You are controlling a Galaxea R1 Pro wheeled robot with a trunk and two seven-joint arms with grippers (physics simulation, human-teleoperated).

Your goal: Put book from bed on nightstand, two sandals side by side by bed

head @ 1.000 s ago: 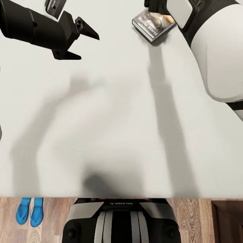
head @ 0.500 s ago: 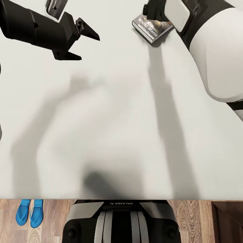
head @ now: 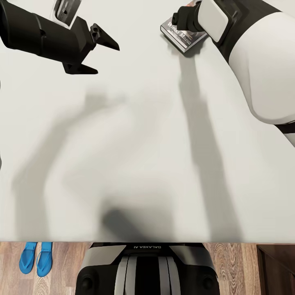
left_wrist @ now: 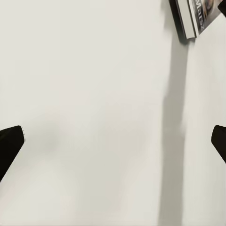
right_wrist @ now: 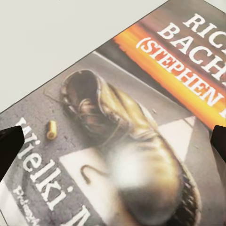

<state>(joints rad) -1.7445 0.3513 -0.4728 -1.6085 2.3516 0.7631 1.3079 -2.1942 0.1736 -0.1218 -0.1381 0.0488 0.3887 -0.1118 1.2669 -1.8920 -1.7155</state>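
Pale grey-white mattress of the bed, seen from above. The book lies flat on the bed at its far side. The right claw hovers directly over the book's cover, fingers spread wide, gripping nothing. The left claw hangs above the bed, well apart from the book, fingers parted and empty. Two blue sandals lie side by side on the wood floor just beside the bed's near edge.

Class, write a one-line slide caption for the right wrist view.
Close above the book on the bed: an open right gripper over a cover showing a worn boot.
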